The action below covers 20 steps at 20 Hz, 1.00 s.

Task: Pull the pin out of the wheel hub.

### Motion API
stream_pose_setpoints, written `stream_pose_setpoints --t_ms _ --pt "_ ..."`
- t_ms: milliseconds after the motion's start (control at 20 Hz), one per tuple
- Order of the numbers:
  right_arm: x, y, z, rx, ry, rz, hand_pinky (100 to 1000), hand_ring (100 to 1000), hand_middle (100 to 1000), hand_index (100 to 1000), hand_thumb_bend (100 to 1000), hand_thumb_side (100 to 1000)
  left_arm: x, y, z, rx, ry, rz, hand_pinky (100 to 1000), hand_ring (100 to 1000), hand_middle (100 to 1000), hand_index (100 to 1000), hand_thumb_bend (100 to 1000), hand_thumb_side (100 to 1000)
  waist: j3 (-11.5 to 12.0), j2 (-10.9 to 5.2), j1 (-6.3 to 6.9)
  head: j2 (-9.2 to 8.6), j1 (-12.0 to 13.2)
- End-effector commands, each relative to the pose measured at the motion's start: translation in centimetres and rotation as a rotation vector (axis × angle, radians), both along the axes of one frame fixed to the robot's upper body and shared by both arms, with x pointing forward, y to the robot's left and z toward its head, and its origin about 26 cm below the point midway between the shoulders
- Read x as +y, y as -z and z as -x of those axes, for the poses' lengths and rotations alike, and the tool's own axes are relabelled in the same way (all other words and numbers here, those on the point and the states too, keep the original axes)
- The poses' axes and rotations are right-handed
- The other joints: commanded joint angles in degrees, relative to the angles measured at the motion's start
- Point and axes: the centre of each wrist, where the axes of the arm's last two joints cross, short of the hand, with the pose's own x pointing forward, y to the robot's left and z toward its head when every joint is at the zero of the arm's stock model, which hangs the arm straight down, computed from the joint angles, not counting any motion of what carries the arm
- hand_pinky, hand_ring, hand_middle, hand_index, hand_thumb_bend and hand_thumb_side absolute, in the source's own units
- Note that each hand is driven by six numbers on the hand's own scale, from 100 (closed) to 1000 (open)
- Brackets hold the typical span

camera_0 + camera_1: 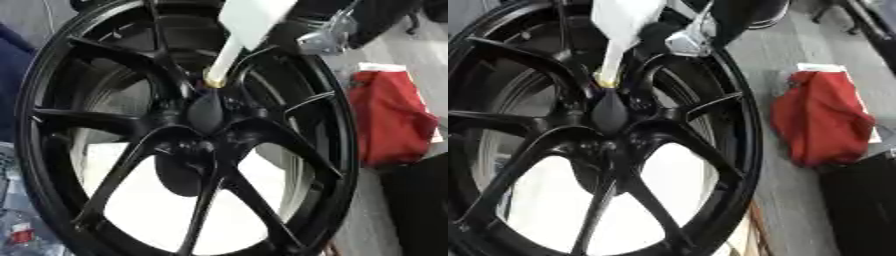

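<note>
Left eye view: we see one glossy black wheel [188, 135], thin spokes, and one white tapered pin [229, 52] with a brass collar at its hub [206, 112]. Right eye view: one crumpled red cloth [820, 120]; the silver-jointed right hand [697, 35] is above, grip unclear.

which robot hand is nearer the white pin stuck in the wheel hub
Right. The right robot hand comes in from the upper right and sits against the top end of the pin, above the wheel hub. The left robot hand shows in neither view.
</note>
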Motion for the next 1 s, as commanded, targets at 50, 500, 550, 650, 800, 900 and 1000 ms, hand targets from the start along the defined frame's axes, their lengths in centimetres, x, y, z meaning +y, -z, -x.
stream_pose_setpoints --t_ms 50,500,550,650,800,900,1000 --pt "-2.3 -1.7 0.9 -0.086 0.129 -0.074 819 713 382 512 100 100 0.2 -0.7 0.4 -0.035 -0.007 0.003 897 576 701 875 131 874 -0.52 -1.49 0.88 -0.48 0.58" --pt "-11.1 -1.6 -0.8 -0.147 0.554 -0.318 817 701 378 512 100 100 0.5 -0.4 0.5 -0.030 -0.023 0.013 897 577 701 875 132 875 -3.09 -1.72 1.93 -0.56 2.64" --pt "-12.1 -1.5 -1.0 -0.153 0.596 -0.342 816 700 377 512 100 100 0.5 -0.4 0.5 -0.028 -0.026 0.014 897 577 701 875 133 875 -3.41 -1.72 1.97 -0.53 3.05" --pt "-14.1 -0.7 -1.4 -0.149 0.671 -0.387 813 693 374 511 100 100 0.7 -0.3 0.5 -0.025 -0.035 0.017 897 577 701 875 134 876 -4.15 -1.81 2.09 -0.45 3.87" --pt "-17.0 1.3 -2.2 -0.117 0.769 -0.460 805 680 367 511 100 100 0.7 -0.1 0.6 -0.019 -0.041 0.021 898 578 702 875 134 876 -4.99 -1.91 2.38 -0.39 4.88" --pt "-19.1 2.8 -2.6 -0.099 0.841 -0.508 804 678 366 511 100 100 0.8 -0.1 0.6 -0.020 -0.044 0.023 897 578 702 875 133 874 -5.26 -1.97 2.60 -0.42 5.62" --pt "-20.8 4.3 -2.8 -0.089 0.907 -0.539 802 676 366 511 100 100 0.8 -0.1 0.6 -0.021 -0.047 0.026 898 578 702 875 133 874 -5.32 -2.05 2.78 -0.40 6.28"
